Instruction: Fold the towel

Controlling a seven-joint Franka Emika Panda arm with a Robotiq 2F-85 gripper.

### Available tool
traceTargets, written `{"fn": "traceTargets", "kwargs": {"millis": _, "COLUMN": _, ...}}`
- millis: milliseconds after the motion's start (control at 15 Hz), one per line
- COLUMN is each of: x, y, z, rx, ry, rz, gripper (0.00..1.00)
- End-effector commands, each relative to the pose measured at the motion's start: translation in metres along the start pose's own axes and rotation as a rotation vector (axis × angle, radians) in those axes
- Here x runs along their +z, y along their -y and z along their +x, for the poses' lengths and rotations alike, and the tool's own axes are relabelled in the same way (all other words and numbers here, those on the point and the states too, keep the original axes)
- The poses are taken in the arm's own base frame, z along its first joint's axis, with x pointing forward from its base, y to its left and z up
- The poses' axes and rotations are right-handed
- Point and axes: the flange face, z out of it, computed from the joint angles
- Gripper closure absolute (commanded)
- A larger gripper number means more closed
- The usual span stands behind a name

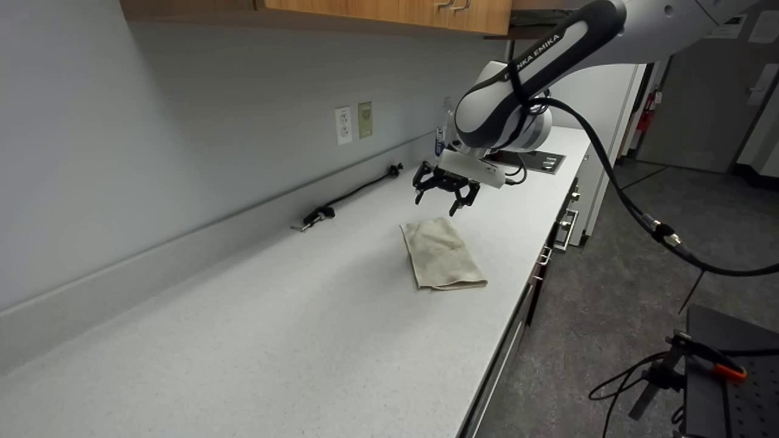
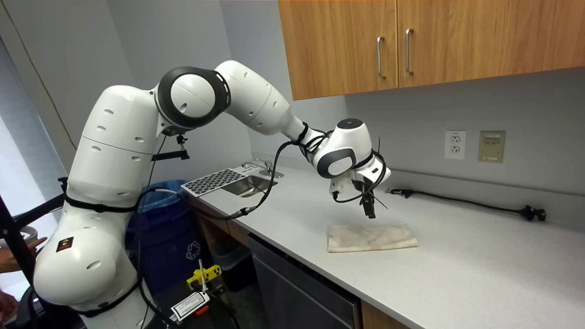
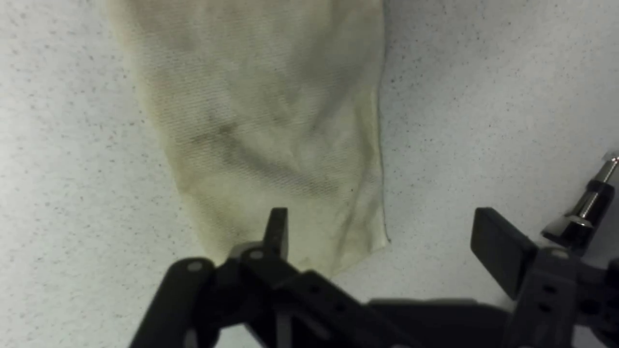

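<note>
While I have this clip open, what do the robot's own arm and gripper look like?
The arm is white and rounded, with dark rings at joints and a small dark sticker marked in yellow and red. Black straps wrap it, one partly covering "FRANKA EMIKA" lettering; a black cable trails off. The gripper is black, two-fingered and jointed.

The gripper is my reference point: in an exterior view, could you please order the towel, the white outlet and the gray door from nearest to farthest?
1. Towel: on the counter, just below the open gripper.
2. White outlet: on the wall above the counter.
3. Gray door: in the background at the right of the picture, well beyond the counter.
</note>
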Motion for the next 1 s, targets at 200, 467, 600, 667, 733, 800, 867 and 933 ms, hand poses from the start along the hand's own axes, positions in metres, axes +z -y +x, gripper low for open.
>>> {"fn": "traceTargets", "kwargs": {"millis": 200, "x": 0.001, "y": -0.014, "z": -0.042, "rx": 0.013, "ry": 0.097, "rz": 0.009, "gripper": 0.00}}
{"fn": "traceTargets", "kwargs": {"millis": 467, "x": 0.006, "y": -0.036, "z": -0.066, "rx": 0.046, "ry": 0.128, "rz": -0.011, "gripper": 0.00}}
{"fn": "traceTargets", "kwargs": {"millis": 600, "x": 0.009, "y": -0.048, "z": -0.074, "rx": 0.060, "ry": 0.141, "rz": -0.008, "gripper": 0.00}}
{"fn": "traceTargets", "kwargs": {"millis": 667, "x": 0.011, "y": -0.055, "z": -0.076, "rx": 0.065, "ry": 0.142, "rz": -0.006, "gripper": 0.00}}
{"fn": "traceTargets", "kwargs": {"millis": 733, "x": 0.011, "y": -0.060, "z": -0.079, "rx": 0.068, "ry": 0.148, "rz": -0.001, "gripper": 0.00}}
{"fn": "traceTargets", "kwargs": {"millis": 800, "x": 0.012, "y": -0.065, "z": -0.081, "rx": 0.073, "ry": 0.148, "rz": 0.004, "gripper": 0.00}}
{"fn": "traceTargets", "kwargs": {"millis": 867, "x": 0.013, "y": -0.070, "z": -0.084, "rx": 0.079, "ry": 0.152, "rz": 0.010, "gripper": 0.00}}
{"fn": "traceTargets", "kwargs": {"millis": 933, "x": 0.014, "y": -0.076, "z": -0.087, "rx": 0.083, "ry": 0.155, "rz": 0.014, "gripper": 0.00}}
